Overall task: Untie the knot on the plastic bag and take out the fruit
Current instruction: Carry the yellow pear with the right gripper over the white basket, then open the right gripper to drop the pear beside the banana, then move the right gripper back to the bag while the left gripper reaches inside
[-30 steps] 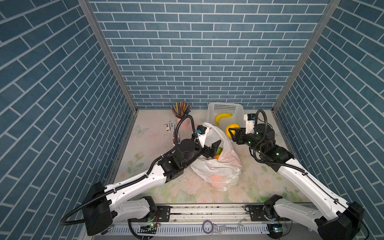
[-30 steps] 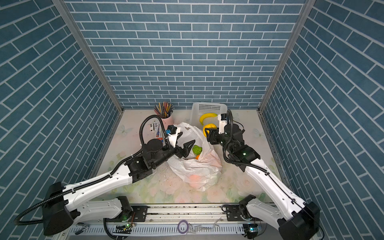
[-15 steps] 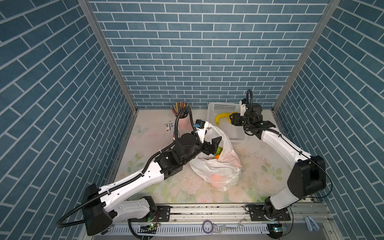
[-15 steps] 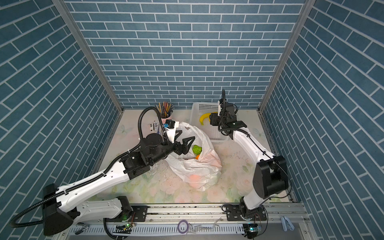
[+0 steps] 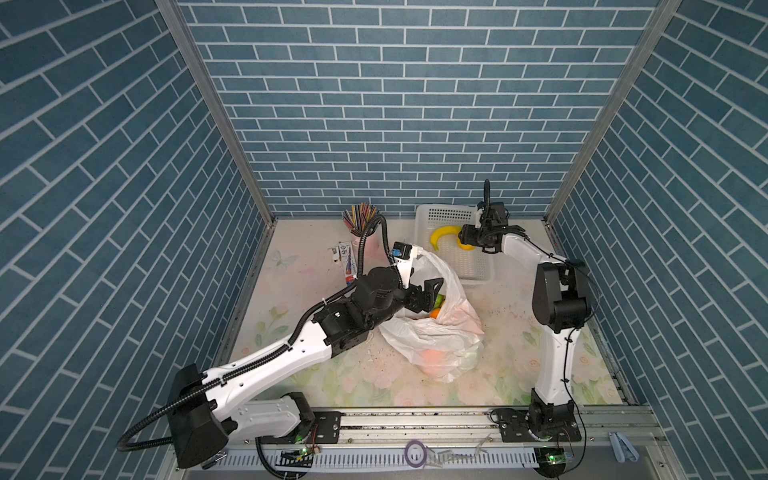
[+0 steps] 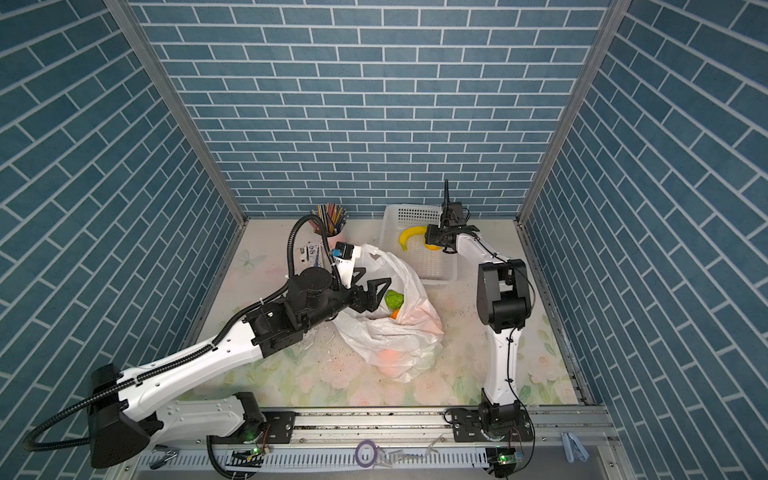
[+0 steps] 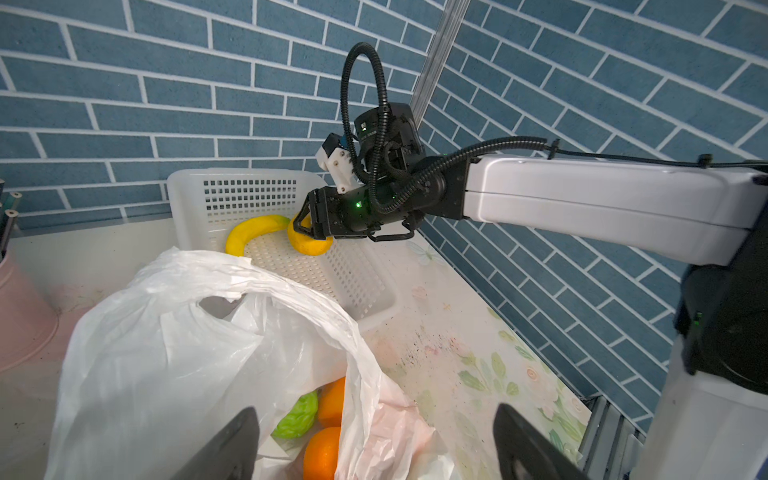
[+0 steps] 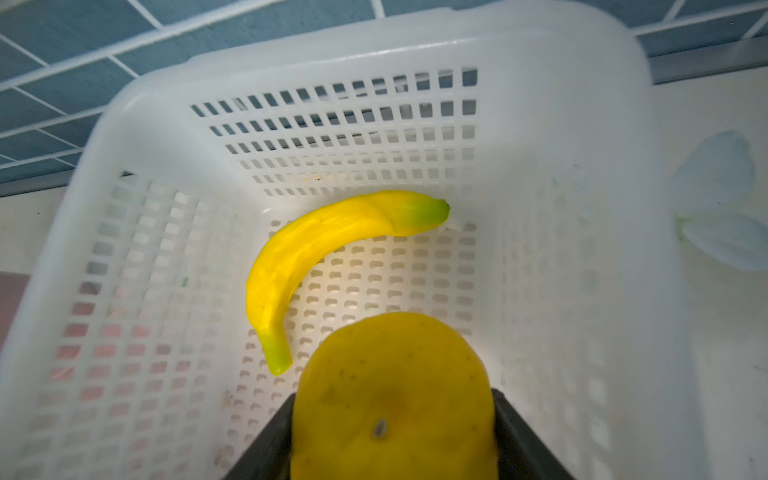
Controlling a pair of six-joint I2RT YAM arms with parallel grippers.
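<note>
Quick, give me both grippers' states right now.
Left gripper: open, holding nothing, at the plastic bag mouth.
Right gripper: closed on the lemon, over the basket.

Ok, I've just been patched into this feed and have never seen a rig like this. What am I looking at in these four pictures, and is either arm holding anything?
Two white robot arms stand at the front edge of a flowered table, each ending in a two-fingered hand. Two pictures look down from overhead on the whole scene; the other two come from a camera on each wrist. The left hand is open and empty, poised over the open mouth of the plastic bag, where oranges and a bumpy green fruit show. The right hand grips a yellow lemon over the white basket, where a banana lies. A pink cup of pencils stands at the back.
</note>
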